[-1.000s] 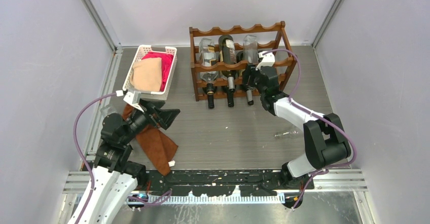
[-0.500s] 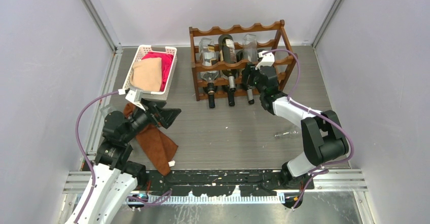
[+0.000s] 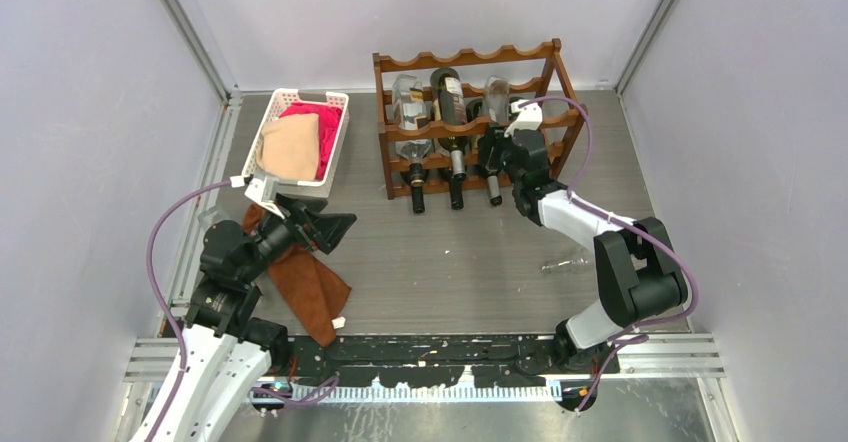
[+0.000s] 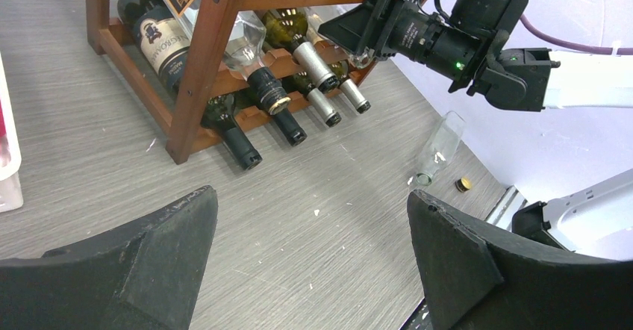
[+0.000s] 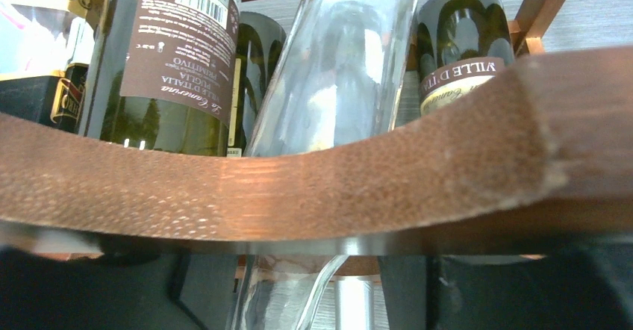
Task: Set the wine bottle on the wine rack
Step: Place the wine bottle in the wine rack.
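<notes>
Right now the wine rack [image 3: 465, 59] stands at the far edge of the worktop [image 3: 450, 262], right of the middle. A clear wine bottle [image 5: 336, 69] lies in it, resting in a scallop of the front rail beside a dark labelled bottle [image 5: 172, 54]. The right gripper [image 3: 496, 152] is at the rack's front, jaws either side of the clear neck; whether they pinch it I cannot tell. The left gripper [image 3: 338, 230] hovers near the left edge, jaws spread wide.
</notes>
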Tool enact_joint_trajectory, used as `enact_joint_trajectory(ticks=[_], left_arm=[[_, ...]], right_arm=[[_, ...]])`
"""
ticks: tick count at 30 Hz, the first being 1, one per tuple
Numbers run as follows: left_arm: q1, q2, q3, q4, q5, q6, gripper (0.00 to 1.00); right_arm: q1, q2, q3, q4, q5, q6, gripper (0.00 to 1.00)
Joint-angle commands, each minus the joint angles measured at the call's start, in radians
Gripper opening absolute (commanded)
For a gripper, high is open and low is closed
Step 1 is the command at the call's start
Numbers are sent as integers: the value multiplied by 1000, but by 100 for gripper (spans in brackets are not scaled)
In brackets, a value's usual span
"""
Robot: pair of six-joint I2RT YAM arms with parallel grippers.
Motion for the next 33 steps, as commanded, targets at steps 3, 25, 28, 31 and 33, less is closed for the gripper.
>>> enact_joint_trajectory(ticks=[3, 25, 28, 31, 33], left_arm=[[0, -16, 46, 36, 17, -3, 96], [0, -2, 52, 38, 22, 1, 96], [0, 0, 50, 40, 23, 2, 96], [-1, -1, 50, 40, 24, 2, 96], [0, -1, 51, 40, 23, 0, 96]], right_arm=[[-24, -13, 31, 133, 26, -4, 51], [-35, -40, -52, 345, -69, -165, 26], [-39, -33, -53, 362, -89, -195, 25], [-45, -33, -56, 379, -106, -209, 26], [-50, -33, -54, 387, -120, -209, 27]])
